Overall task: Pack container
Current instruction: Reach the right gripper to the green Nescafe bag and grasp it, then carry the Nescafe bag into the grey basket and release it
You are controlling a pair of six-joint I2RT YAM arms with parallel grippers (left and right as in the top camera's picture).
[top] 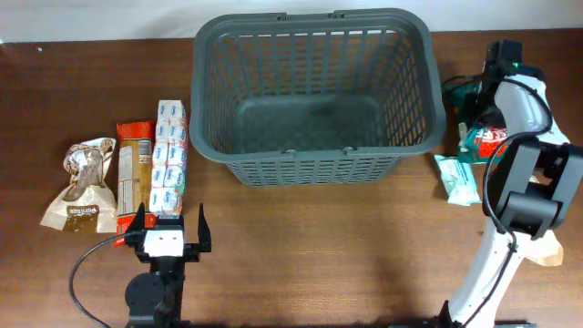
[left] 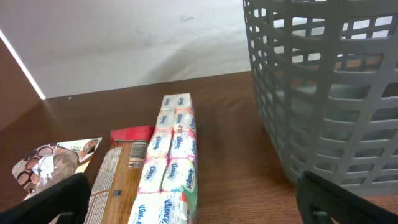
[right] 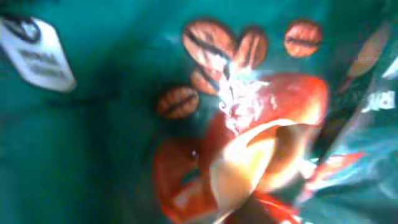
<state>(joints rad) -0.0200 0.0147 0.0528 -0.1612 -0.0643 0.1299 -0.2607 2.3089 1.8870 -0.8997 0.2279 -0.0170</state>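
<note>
I see the large dark grey slotted plastic basket at the far middle of the brown table. My left gripper is spread wide beside the long white tissue pack. My right gripper is pressed against a teal coffee bag; I cannot tell its finger state

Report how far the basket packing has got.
Done: nothing; the basket is empty. In hand: the right arm is down at the green coffee packet, which fills its blurred wrist view; grip unclear. The left gripper sits with fingers open. To do: tissue pack, red-topped packet, brown bag, teal packet, all on the table.
</note>
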